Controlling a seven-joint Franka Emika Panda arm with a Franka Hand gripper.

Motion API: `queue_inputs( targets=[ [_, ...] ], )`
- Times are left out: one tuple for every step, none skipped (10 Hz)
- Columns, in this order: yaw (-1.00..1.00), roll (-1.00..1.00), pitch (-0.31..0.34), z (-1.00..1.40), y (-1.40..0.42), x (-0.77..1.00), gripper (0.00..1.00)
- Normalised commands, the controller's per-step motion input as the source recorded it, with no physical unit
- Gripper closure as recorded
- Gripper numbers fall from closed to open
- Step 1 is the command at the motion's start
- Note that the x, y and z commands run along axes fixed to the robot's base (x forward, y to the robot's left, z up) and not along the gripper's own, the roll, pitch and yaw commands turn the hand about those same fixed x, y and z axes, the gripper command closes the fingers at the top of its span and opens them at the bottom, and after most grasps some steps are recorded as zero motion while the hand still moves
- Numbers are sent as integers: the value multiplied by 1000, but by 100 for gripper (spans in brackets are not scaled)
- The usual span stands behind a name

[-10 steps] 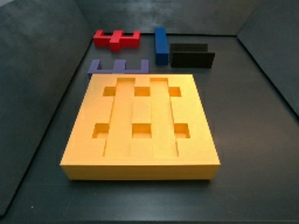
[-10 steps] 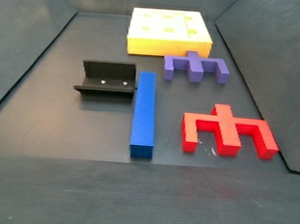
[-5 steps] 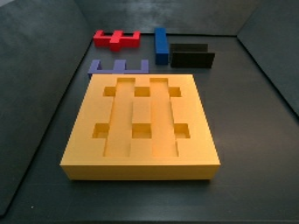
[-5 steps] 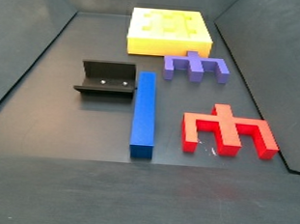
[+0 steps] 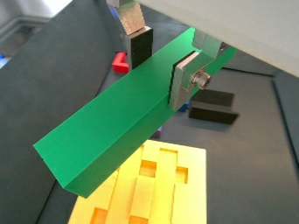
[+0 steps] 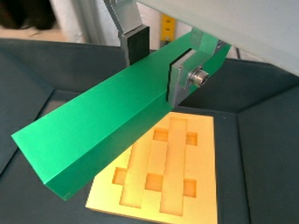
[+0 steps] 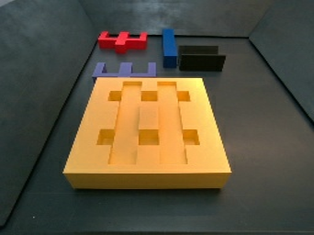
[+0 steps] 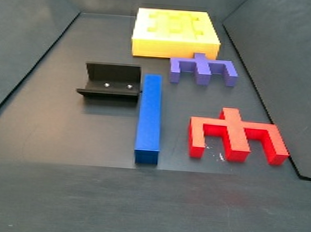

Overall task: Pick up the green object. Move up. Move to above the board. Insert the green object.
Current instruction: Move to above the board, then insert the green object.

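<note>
The green object is held in the gripper well above the floor, its two silver fingers pressed flat on the bar's opposite long faces near the middle, in both wrist views. The bar slopes across each wrist picture, one end the larger in the frame and its other end partly hidden behind the finger plate. Beneath it lies the board, partly covered by the bar in both wrist views, so only some of its square recesses show. Neither side view shows the gripper or the bar; both are out of frame there. In the side views the board lies flat on the dark floor, with open floor on both long sides and at its near end. Just beyond its far end sits a purple comb-shaped piece, apart from the board by a narrow gap. Farther on lie a blue bar, the fixture just beside it, and a red piece near the side wall. A dark block past the board in a wrist view is probably the fixture, though too little shows to be certain.
</note>
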Motion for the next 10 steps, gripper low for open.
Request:
queue_inputs(
  targets=[
    [1000, 45, 139, 20, -54, 76, 100],
    [1000, 52, 157, 22, -46, 73, 100],
    [1000, 63, 190, 24, -43, 74, 100],
    [1000, 76, 224, 25, -41, 77, 100],
    [978, 93, 271, 22, -40, 80, 100],
    [718, 91, 249, 29, -39, 81, 100],
    [398, 85, 203, 30, -37, 81, 100],
    [214, 80, 163, 27, -33, 77, 100],
    [86, -190, 0, -257, 0, 0, 100],
    [86, -213, 19, -434, -140, -94, 100]
  ],
)
